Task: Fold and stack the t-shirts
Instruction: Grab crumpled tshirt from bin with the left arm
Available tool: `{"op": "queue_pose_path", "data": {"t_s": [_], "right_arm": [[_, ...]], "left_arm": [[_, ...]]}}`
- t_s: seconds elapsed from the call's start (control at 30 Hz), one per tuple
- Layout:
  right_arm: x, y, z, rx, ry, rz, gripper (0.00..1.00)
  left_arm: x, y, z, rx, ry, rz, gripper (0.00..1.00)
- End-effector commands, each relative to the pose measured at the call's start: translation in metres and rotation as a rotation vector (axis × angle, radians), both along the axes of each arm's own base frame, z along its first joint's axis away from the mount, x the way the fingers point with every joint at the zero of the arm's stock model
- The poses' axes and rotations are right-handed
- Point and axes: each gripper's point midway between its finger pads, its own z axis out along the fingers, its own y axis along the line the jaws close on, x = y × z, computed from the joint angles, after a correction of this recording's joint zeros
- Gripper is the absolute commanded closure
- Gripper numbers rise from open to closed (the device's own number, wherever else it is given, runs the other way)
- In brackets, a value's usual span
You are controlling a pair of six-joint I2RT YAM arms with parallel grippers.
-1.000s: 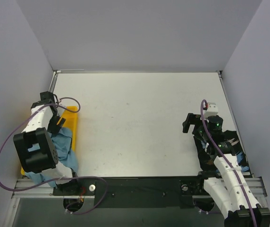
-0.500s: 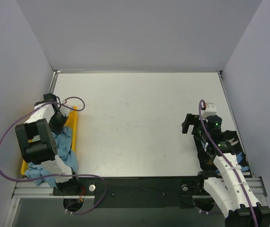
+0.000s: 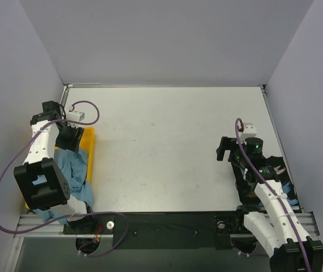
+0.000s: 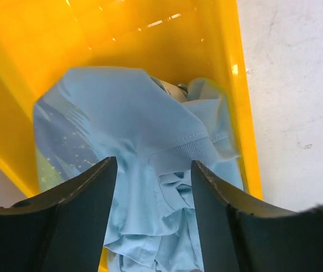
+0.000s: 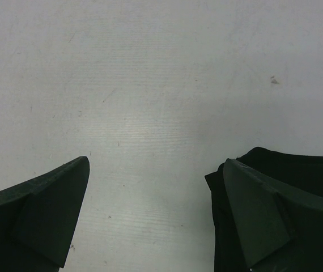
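The light blue t-shirt [image 3: 72, 170] lies crumpled in the yellow tray [image 3: 88, 141] at the table's left edge and spills over the tray's near end. In the left wrist view the shirt [image 4: 133, 124] covers only part of the tray [image 4: 48, 51]. My left gripper [image 3: 68, 137] hangs over it, open and empty, its fingertips [image 4: 153, 164] just above the cloth. The black t-shirt [image 3: 278, 170] lies bunched at the right edge, partly under my right arm. My right gripper [image 3: 225, 148] is open and empty over bare table [image 5: 156, 164]. The black cloth [image 5: 297, 161] sits just beside its right finger.
The grey table [image 3: 161, 141] is walled in on the left, back and right. The tray's yellow rim [image 4: 238, 85] stands between the blue shirt and the bare table surface [image 4: 297, 85] to its right.
My left arm has swung its wrist toward the far end of the tray and now looks back along it, over the blue shirt. The right arm has barely moved.
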Motion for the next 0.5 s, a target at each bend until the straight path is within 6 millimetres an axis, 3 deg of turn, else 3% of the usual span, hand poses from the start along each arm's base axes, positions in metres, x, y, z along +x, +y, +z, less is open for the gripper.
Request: {"op": "queue_pose_path", "data": {"t_s": [0.0,0.1,0.23,0.3,0.33,0.37,0.43,0.47], "right_arm": [[0.008,0.006,0.022,-0.002,-0.050,0.033,0.00],[0.007,0.006,0.022,-0.002,-0.050,0.037,0.00],[0.006,0.008,0.022,-0.001,-0.048,0.045,0.00],[0.005,0.007,0.024,-0.006,-0.052,0.045,0.00],[0.004,0.007,0.025,-0.008,-0.052,0.047,0.00],[0.004,0.007,0.026,-0.011,-0.056,0.047,0.00],[0.004,0.006,0.028,-0.017,-0.061,0.049,0.00],[0.003,0.006,0.030,-0.019,-0.065,0.049,0.00]], "left_arm": [[-0.023,0.002,-0.037,0.007,0.160,-0.006,0.21],[-0.025,0.011,-0.055,0.045,0.206,0.007,0.20],[-0.006,0.017,-0.066,0.061,0.153,0.036,0.21],[0.003,0.025,-0.060,0.097,0.119,0.068,0.73],[0.008,0.027,-0.048,0.112,0.077,0.082,1.00],[0.015,0.031,-0.034,0.135,0.035,0.097,1.00],[0.031,0.040,0.017,0.187,-0.122,0.136,1.00],[0.036,0.041,0.051,0.208,-0.220,0.144,1.00]]}}
